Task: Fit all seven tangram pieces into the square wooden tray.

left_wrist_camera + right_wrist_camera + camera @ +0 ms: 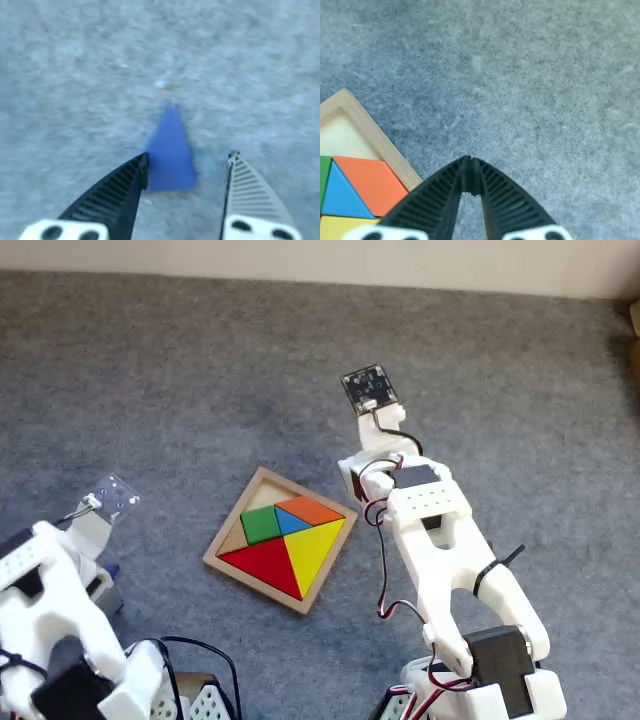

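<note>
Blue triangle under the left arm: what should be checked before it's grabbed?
1. Left end effector open: ok.
2. Blue triangle between its fingers: ok, though against the black finger.
3. Triangle gripped: not ok, jaws stand apart.
4. Tray shows bare wood: ok.
5. Right end effector shut, off the tray: ok.
6. Triangle fits the gap: cannot tell.
</note>
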